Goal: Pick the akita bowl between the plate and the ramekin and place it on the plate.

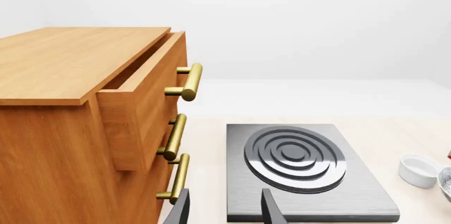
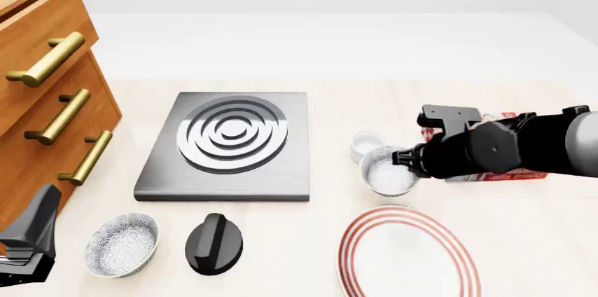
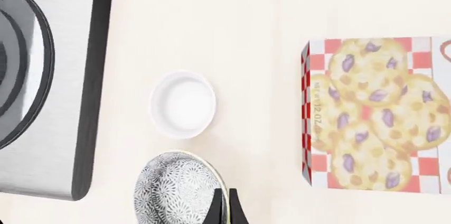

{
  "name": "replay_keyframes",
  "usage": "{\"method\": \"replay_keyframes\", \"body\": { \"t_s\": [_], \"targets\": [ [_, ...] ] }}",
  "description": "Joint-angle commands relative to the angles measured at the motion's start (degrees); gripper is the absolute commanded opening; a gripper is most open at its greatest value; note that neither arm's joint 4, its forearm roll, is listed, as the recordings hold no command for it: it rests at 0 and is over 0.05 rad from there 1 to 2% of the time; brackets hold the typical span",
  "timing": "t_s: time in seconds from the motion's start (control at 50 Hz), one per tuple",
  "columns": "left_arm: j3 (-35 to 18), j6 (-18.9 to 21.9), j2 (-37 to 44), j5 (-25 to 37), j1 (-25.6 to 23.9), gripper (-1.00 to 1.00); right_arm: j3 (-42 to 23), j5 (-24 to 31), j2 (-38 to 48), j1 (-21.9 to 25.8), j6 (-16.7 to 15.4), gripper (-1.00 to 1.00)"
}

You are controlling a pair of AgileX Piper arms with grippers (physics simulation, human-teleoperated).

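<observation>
The right gripper reaches in from the right edge of the tabletop and is clamped on the rim of the akita bowl; in the right wrist view its two dark fingertips sit pressed together over the bowl's edge. The bowl, speckled white-grey inside, sits between the ramekin just beyond it and the plate nearer the front edge, and overlaps only the ramekin in the front view; whether it rests on the tabletop or is lifted cannot be told. The ramekin is a small plain white cup close to the right side of the stove burner plate, a dark grey slab with concentric rings lying mid-table. A cookie box with a red-checked border lies flat behind the right arm, towards the right edge. The red-ringed plate lies at the front edge, partly cut off by the picture. The left gripper hangs at the front left corner with its fingers apart and holding nothing, beside a wooden drawer cabinet with brass handles whose top drawer stands partly open. Near that corner a second speckled bowl rests beside a black knob.
</observation>
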Motion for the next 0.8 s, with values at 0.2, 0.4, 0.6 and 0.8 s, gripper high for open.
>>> {"method": "replay_keyframes", "body": {
  "t_s": [0.2, 0.4, 0.6, 0.8],
  "targets": [
    [0.00, 0.00, 0.00, 0.00, 0.00, 1.00, -2.27, 8.31, -11.25, 1.43, 0.10, -1.00],
    [0.00, 0.00, 0.00, 0.00, 0.00, 1.00, -1.51, 13.69, -19.79, 3.32, -0.81, -1.00],
    [0.00, 0.00, 0.00, 0.00, 0.00, 1.00, -2.04, 19.04, -24.84, 5.64, -1.57, -1.00],
    [0.00, 0.00, 0.00, 0.00, 0.00, 1.00, 0.23, 21.91, -29.02, 7.17, -3.80, -1.00]
  ]
}}
